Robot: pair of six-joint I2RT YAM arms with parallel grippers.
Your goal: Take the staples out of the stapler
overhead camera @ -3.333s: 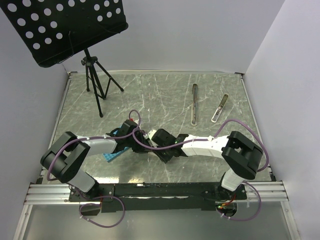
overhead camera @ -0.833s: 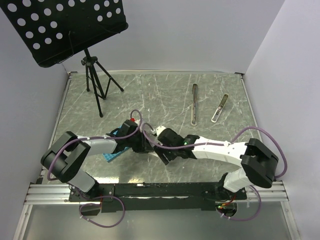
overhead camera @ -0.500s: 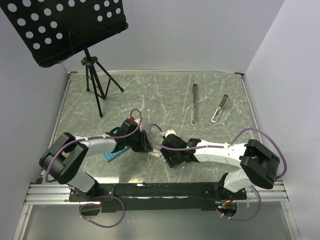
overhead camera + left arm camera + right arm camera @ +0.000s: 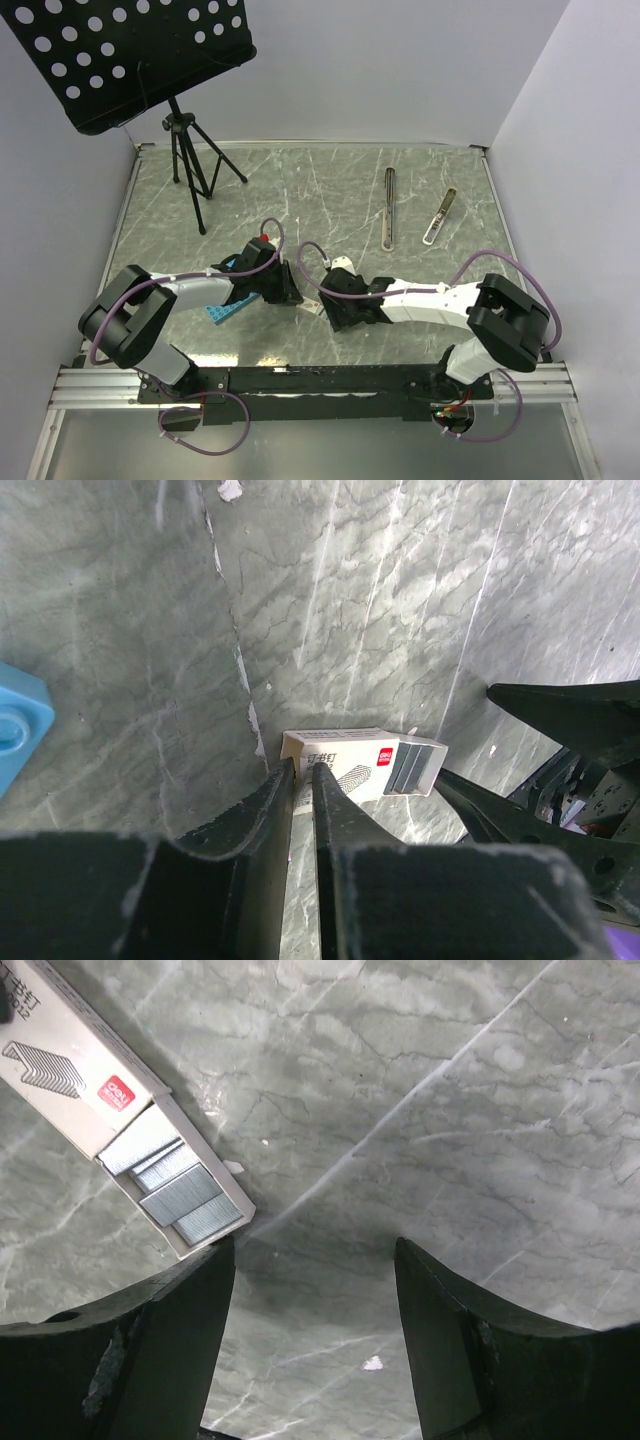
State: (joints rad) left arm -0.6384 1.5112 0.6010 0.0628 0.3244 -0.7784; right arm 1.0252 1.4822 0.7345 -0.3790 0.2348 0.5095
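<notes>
Staples [image 4: 180,1192] lie in grey strips in the slid-out tray of a small white staple box [image 4: 70,1055] at the near middle of the marble-patterned table [image 4: 300,190], where both arms converge. Left gripper [image 4: 303,770] has its fingers pressed almost together, tips on the end of the box opposite the tray. It appears to be pinning the sleeve down rather than pinching it, though the wrist view does not settle that. Right gripper [image 4: 312,1248] hovers at the tray end of the box, jaws spread wide with only bare table between them. One fingertip sits just beside the tray's open lip, a stance suited to nudging the tray or picking out a strip. Stapler [image 4: 389,207], slim and dark, lies well apart from the box, far beyond it and to its right. A narrow brassy bar [image 4: 440,216] rests near the stapler, on the side away from the box. Neither gripper is near the stapler, so the work at this moment seems to centre on the box.
</notes>
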